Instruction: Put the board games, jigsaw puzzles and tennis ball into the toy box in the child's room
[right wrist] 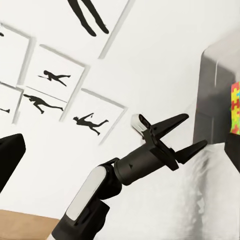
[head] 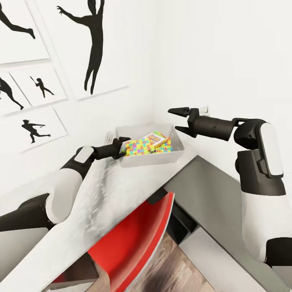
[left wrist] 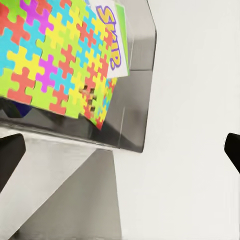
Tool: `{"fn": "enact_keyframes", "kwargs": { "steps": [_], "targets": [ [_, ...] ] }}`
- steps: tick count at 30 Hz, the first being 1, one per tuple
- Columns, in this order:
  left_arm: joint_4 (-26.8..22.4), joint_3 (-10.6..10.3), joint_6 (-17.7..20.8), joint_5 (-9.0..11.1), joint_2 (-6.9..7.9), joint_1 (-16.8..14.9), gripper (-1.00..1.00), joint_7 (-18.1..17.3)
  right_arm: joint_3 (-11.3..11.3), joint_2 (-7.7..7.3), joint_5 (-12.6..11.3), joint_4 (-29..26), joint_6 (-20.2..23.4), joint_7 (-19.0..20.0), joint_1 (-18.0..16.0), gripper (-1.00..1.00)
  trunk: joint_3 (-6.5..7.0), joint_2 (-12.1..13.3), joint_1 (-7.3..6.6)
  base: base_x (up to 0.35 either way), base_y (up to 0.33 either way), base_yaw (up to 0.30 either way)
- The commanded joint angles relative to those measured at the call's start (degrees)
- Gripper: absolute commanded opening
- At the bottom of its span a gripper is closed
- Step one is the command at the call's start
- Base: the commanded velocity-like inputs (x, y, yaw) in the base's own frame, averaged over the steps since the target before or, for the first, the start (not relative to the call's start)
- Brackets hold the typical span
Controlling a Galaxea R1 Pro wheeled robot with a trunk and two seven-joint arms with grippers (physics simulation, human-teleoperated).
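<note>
1. Nearest you, a red chair [head: 134, 243] is tucked under the tabletop [head: 101, 202], whose bare stretch carries none of the toys.
2. Your left end effector [head: 118, 149] sits at the toy box's near rim, fingers apart and empty; its wrist view looks over that rim.
3. The toy box [head: 152, 160] stands in the far corner, holding a jigsaw puzzle [head: 140, 147] with the Skip-Bo board game [head: 156, 138] on top of it.
4. Your right end effector [head: 181, 119] hovers open beside the box's far end, carrying nothing.
5. You seem to be between deliveries. I'd say fetching the next toy comes next.
6. The puzzle covers the box floor, so the ball or a second puzzle can't be made out.
</note>
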Motion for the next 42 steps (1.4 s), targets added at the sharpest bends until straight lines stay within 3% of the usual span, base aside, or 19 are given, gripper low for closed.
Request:
{"fn": "enact_keyframes", "kwargs": {
  "steps": [1, 10, 22, 27, 31, 42],
  "targets": [
    [-0.29, 0.46, 0.69, -0.34, 0.01, -0.05, 1.0, -0.12, 0.05, -0.02, -0.48, -0.02, 0.01, -0.59, -0.05, 1.0, -0.02, -0.1, 0.01, -0.263, 0.006, 0.0],
    [-4.21, 0.29, 2.87, -0.35, 0.13, -0.05, 1.0, -0.12, 0.15, 0.06, -0.35, -0.06, 0.01, -0.59, 0.02, 1.0, 0.8, -0.1, 0.01, -0.06, 0.01, -0.002],
    [-5.26, 0.32, 4.7, -0.35, 0.46, 0.0, 1.0, -0.19, 0.15, 0.08, -0.28, -0.06, -0.02, -0.59, 0.52, 1.0, 1.9, -0.1, 0.01, -0.051, 0.027, -0.067],
    [-8.18, 0.16, 7.2, -0.35, 0.88, 0.09, 1.0, -2.57, 0.15, 0.08, -0.26, -0.06, -0.03, -0.59, 0.54, 1.0, 2.36, -0.1, 0.01, -0.011, 0.006, -0.085],
    [-11.14, -0.15, 10.54, -0.41, 1.79, 0.38, 1.0, -5.91, 0.15, 0.08, -0.26, -0.04, -0.06, -0.59, 0.62, 1.0, 2.73, -0.1, 0.01, -0.003, 0.001, -0.085],
    [-12.61, -0.46, 14.67, -0.36, 5.85, 1.07, 1.0, -7.89, 0.37, 0.16, -0.18, 0.02, -0.08, -0.67, 0.8, 1.0, 3.75, -0.1, 0.01, 0.0, 0.0, -0.086]
  ]
}}
